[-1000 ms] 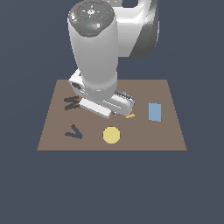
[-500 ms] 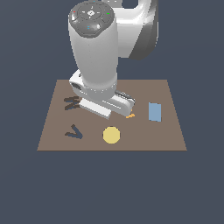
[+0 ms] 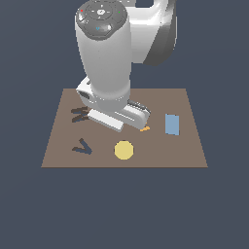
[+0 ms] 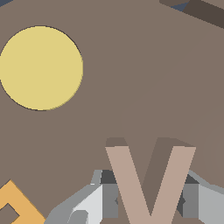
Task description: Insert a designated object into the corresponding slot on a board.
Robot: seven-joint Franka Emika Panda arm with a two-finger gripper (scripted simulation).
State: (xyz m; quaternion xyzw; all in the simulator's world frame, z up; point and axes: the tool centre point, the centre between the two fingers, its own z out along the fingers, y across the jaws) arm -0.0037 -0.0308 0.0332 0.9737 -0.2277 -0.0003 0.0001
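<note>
Over brown board (image 4: 131, 65), tan V piece (image 4: 150, 179) sits between tool (image 4: 148, 199) fingers.

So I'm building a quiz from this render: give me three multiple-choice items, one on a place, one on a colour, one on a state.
1. Where is the V-shaped slot on the board?
A. the exterior view's left of the disc
B. the exterior view's right of the blue rectangle
C. under the disc

2. What colour is the disc?
A. green
B. yellow
C. red

3. Where is the tan V piece?
A. seated in its slot
B. between the pincer fingers
C. on the disc

A: the exterior view shows it. B: plainly yellow. B: the wrist view shows fingers flanking it.
</note>
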